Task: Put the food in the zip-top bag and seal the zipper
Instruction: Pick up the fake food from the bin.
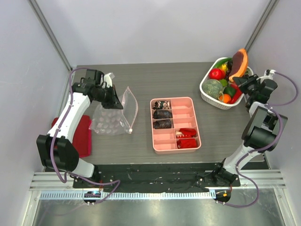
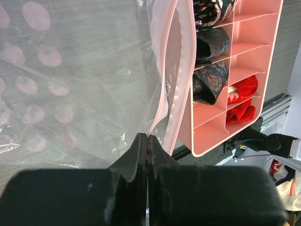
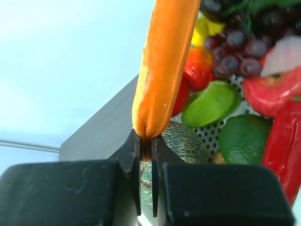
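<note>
The clear dotted zip-top bag (image 1: 110,120) lies at the left with its mouth held up and open toward the tray. My left gripper (image 1: 114,100) is shut on the bag's pinkish-white zipper strip (image 2: 181,75), pinching its end between the fingertips (image 2: 141,146). My right gripper (image 1: 241,79) is over the white basket (image 1: 203,90) and shut on the tip of an orange wedge (image 3: 164,61), which sticks up above the other food. A red tomato (image 1: 216,74) and a green melon (image 1: 213,87) lie in the basket.
A pink compartment tray (image 1: 175,142) with dark lumps and red pieces stands mid-table between bag and basket. A red folded cloth (image 1: 83,136) lies left of the bag. Walls close in on the left, right and back.
</note>
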You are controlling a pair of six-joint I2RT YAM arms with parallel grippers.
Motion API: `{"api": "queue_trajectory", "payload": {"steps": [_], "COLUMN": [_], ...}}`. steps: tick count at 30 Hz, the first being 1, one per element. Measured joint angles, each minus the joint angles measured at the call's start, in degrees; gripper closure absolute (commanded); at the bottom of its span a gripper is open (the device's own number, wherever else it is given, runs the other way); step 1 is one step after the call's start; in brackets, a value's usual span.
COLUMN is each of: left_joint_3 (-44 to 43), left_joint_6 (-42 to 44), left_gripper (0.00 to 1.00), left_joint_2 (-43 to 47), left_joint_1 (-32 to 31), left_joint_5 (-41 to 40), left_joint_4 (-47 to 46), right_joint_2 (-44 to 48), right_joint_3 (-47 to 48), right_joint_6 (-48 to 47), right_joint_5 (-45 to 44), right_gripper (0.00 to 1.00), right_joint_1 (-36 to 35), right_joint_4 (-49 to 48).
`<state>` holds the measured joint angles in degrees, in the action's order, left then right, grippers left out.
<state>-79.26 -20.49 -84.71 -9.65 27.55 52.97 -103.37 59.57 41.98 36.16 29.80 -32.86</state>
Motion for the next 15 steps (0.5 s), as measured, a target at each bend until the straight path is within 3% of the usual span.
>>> {"api": "queue_trajectory", "payload": {"steps": [8, 11, 15], "left_joint_3": [0.0, 0.0, 0.0], "left_joint_6": [0.2, 0.3, 0.4], "left_gripper": [1.00, 1.00, 1.00], "left_joint_2": [0.0, 0.0, 0.2], "left_joint_1": [0.0, 0.0, 0.0], "left_joint_5": [0.0, -0.1, -0.8], "left_joint_4": [0.0, -0.3, -0.9], "right_joint_2": [7.4, 10.4, 14.5], "right_joint_3": [3.6, 6.1, 11.8], "right_joint_6": [-6.3, -11.2, -22.0], "right_joint_5": [5.9, 10.9, 18.4], "right_gripper": [0.99, 0.99, 0.99], "right_joint_1": [0.8, 0.8, -0.1], "right_joint_4": [9.2, 17.0, 34.8]}}
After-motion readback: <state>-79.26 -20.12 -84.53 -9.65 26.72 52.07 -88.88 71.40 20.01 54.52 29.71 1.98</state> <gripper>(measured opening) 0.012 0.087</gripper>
